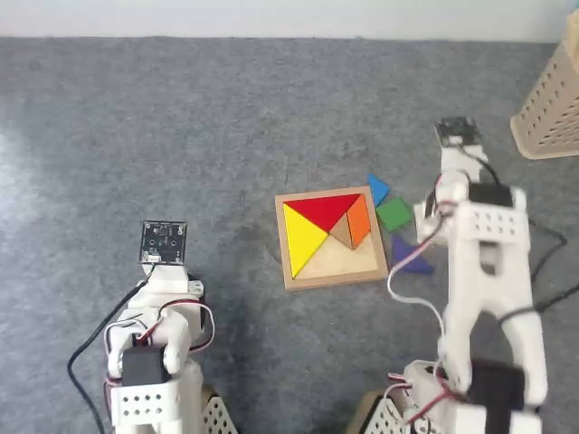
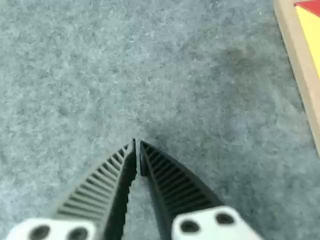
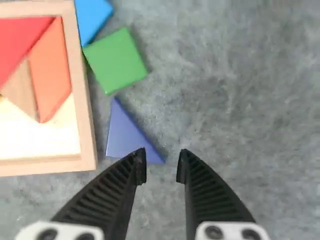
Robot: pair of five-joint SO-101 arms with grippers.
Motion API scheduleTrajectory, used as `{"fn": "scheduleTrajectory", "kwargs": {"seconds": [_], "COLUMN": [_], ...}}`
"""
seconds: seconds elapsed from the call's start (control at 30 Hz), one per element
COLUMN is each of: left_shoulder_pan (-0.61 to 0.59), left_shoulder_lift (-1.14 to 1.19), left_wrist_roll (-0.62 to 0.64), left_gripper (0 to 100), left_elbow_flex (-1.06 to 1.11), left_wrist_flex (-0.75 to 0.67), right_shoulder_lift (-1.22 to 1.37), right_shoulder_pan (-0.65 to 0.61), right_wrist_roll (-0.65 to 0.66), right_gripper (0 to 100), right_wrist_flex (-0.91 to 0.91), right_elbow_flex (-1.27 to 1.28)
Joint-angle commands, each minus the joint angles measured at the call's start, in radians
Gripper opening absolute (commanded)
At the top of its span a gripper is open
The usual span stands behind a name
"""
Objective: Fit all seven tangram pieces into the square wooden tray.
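Wooden tray (image 1: 333, 279) on the grey worktop (image 1: 181, 127), holding red (image 1: 324, 212), yellow (image 1: 302, 237) and orange (image 1: 360, 221) pieces. Blue (image 1: 377, 189), green (image 1: 393, 214) and violet (image 1: 409, 256) pieces lie just outside the edge nearest the right arm. Right jaws, slightly parted and empty, hover at the violet triangle's tip; left jaws, closed and empty, hang over bare worktop beside the tray. Likely faults: a pinch on that tapering tip could squirt the flat piece away, and a low approach could knock the nearby rim and unseat fitted pieces.
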Motion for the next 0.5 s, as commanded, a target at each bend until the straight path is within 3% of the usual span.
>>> {"fn": "scheduleTrajectory", "kwargs": {"seconds": [0.0,0.13,0.37,0.47], "left_shoulder_pan": [0.008,0.008,0.008,0.008], "left_shoulder_lift": [-0.015,-0.015,-0.015,-0.015], "left_wrist_roll": [0.008,0.008,0.008,0.008], "left_gripper": [1,1,1,1], "left_elbow_flex": [-0.012,-0.012,-0.012,-0.012], "left_wrist_flex": [0.012,0.012,0.012,0.012], "right_shoulder_lift": [0.142,0.354,0.641,0.694], "right_shoulder_pan": [-0.091,-0.168,-0.171,-0.17], "right_wrist_roll": [0.044,0.189,0.431,0.476], "right_gripper": [16.9,25.3,25.0,25.0], "right_wrist_flex": [0.134,0.228,0.236,0.234], "right_elbow_flex": [-0.299,-0.512,-0.686,-0.726]}}
